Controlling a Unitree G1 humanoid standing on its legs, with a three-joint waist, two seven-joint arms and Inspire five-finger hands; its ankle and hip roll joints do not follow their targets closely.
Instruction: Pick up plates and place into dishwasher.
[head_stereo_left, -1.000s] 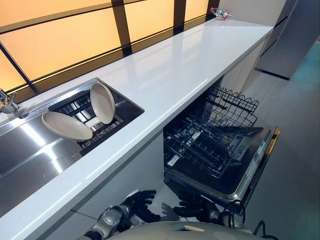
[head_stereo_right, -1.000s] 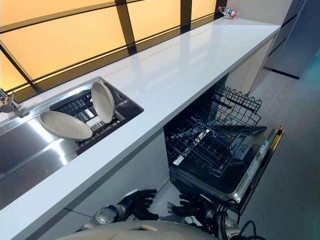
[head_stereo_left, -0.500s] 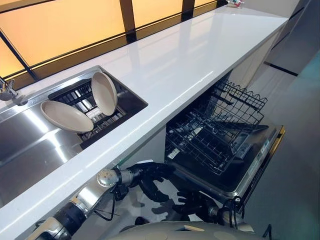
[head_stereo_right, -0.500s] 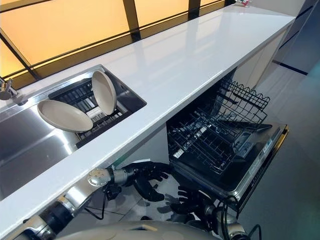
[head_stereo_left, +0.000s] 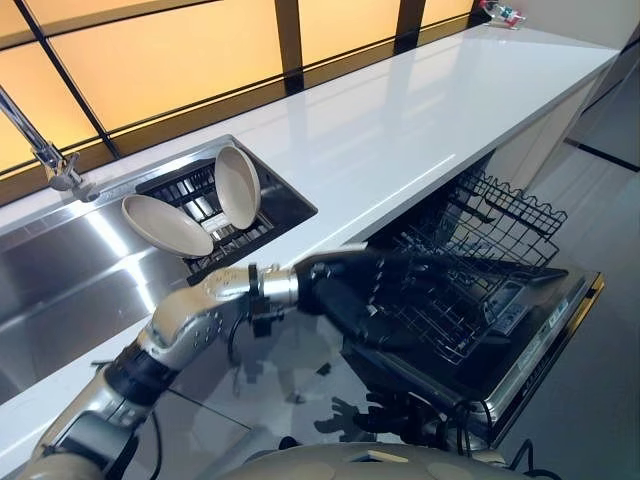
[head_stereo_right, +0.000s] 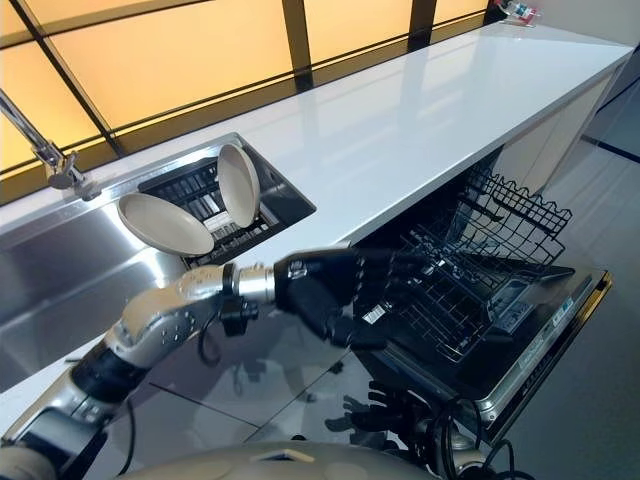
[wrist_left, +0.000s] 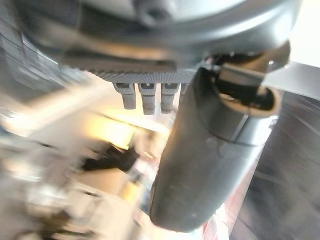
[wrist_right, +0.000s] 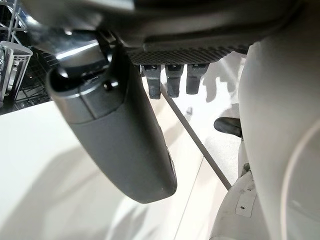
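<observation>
— Which way do the plates lie from your hand?

— Left and farther off. The two beige round plates, one tilted low (head_stereo_left: 166, 226) and one nearly on edge (head_stereo_left: 237, 186), lean in the dark ribbed rack (head_stereo_left: 262, 213) set in the steel sink (head_stereo_left: 60, 290), past the front edge of the white counter (head_stereo_left: 400, 120). My left hand (head_stereo_left: 345, 295) is stretched out level, right of them and lower, in front of the open dishwasher's black wire rack (head_stereo_left: 470, 260), fingers straight and spread, holding nothing.

— And your right hand?

— My right hand (head_stereo_left: 385, 418) is low by the dishwasher door, fingers loose and empty. I judge the left arm nearer; the upright plate's rim faces it.
</observation>
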